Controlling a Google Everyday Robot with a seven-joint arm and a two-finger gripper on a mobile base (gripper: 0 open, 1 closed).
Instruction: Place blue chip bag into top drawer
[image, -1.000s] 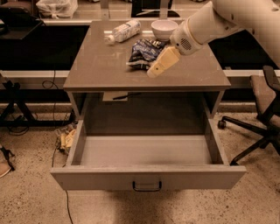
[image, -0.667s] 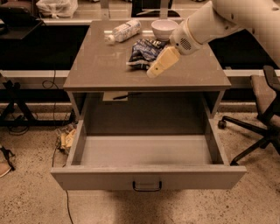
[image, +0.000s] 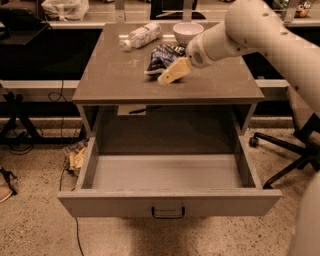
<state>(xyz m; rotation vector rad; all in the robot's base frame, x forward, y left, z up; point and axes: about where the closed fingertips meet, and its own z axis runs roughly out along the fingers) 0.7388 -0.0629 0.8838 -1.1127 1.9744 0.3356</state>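
Note:
The blue chip bag (image: 161, 54) lies crumpled on the grey cabinet top (image: 120, 75), toward the back, right of centre. My gripper (image: 172, 73), cream-coloured at the end of the white arm (image: 240, 30), reaches in from the right and sits at the bag's front right edge, low over the cabinet top. It hides the bag's near right corner. The top drawer (image: 170, 202) is pulled fully open below, with a pale card and a dark pen-like thing at its back left, and its dark handle (image: 168, 214) is at the centre of the front panel.
A clear plastic bottle (image: 142, 36) lies on its side at the back left of the cabinet top. A white bowl (image: 187, 32) stands behind the bag. An office chair base (image: 285, 150) is on the floor to the right. Cables and crumpled paper (image: 75, 157) lie to the left.
My gripper has shifted a little to the left along the front of the bag. The bag, the bottle, the bowl and the drawer have not moved.

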